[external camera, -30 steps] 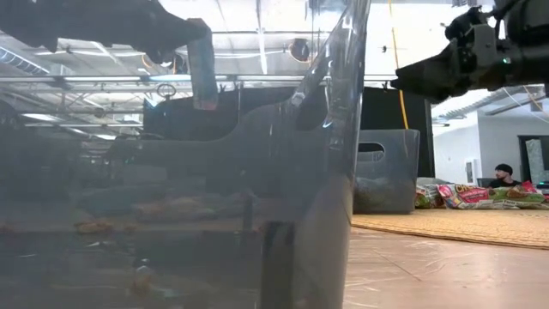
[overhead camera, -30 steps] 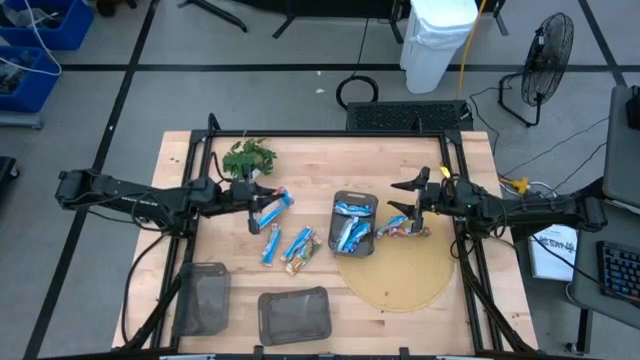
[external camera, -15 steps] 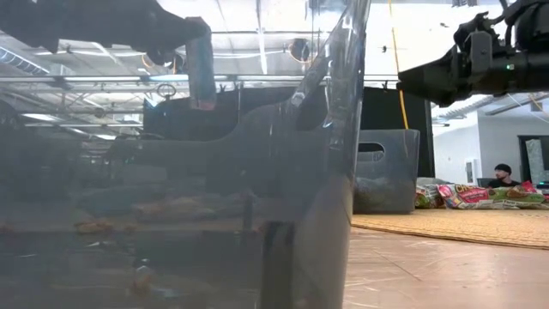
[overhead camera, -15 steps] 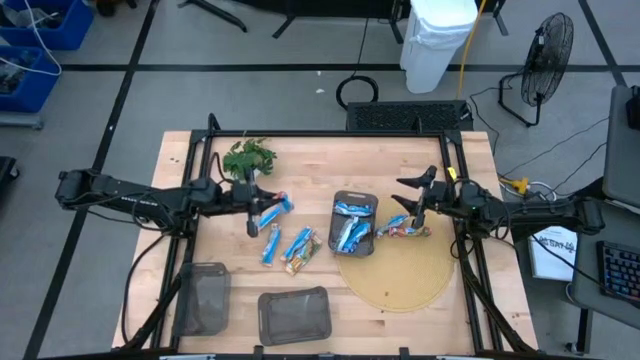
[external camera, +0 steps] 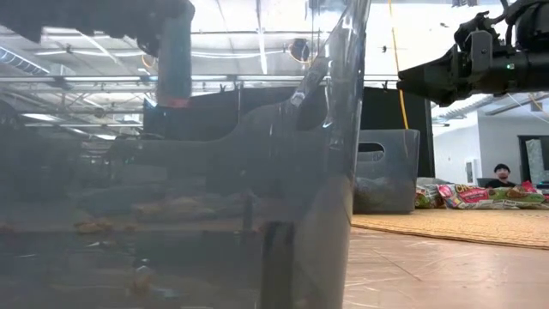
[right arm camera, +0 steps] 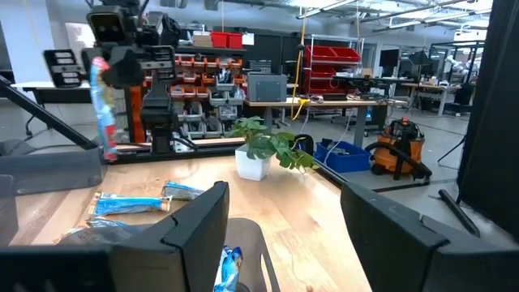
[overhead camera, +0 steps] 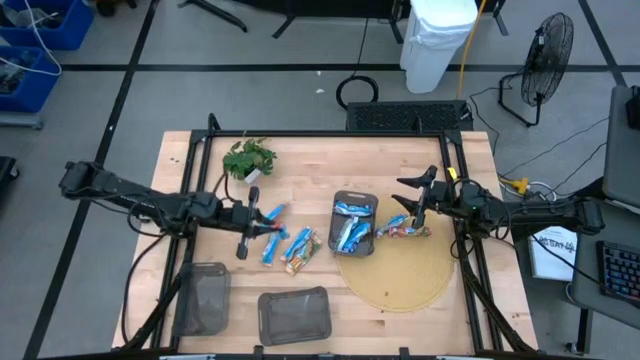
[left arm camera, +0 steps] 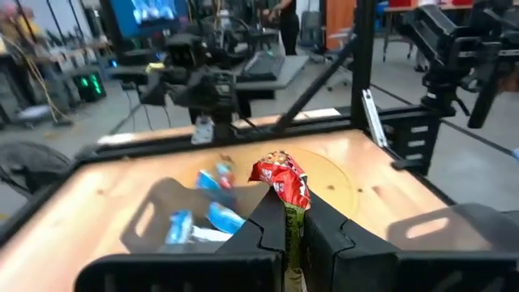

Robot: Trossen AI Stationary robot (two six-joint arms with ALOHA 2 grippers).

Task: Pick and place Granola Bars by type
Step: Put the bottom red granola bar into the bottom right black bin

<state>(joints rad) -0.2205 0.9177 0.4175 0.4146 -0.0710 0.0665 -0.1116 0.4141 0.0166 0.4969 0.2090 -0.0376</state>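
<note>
My left gripper (overhead camera: 255,226) is over the table's left middle, shut on a red and green granola bar (left arm camera: 282,182), which also shows in the right wrist view (right arm camera: 101,105). Loose blue bars (overhead camera: 270,248) and a brown one (overhead camera: 303,260) lie flat on the wood beside it. A dark tray (overhead camera: 354,222) holds more blue bars. My right gripper (overhead camera: 414,198) is open and hovers above a small pile of brown and red bars (overhead camera: 405,229) at the round mat's far edge; that pile (external camera: 480,196) shows in the low view too. My left gripper pinches the red and green bar between its two fingers (left arm camera: 324,235), on the green part of the wrapper (left arm camera: 292,231). The red end (left arm camera: 280,174) reaches out past the fingertips. The bar is lifted clear of the table and stands nearly upright in the right wrist view.
A round cork mat (overhead camera: 395,272) lies right of centre. Two see-through grey plastic trays (overhead camera: 203,298) (overhead camera: 294,315) sit at the near edge, one filling the low view's left. A potted sprig (overhead camera: 248,157) stands at the far left. A black frame borders the table.
My left gripper has moved toward the table's near edge and a little to the left, carrying the bar with it, still shut.
</note>
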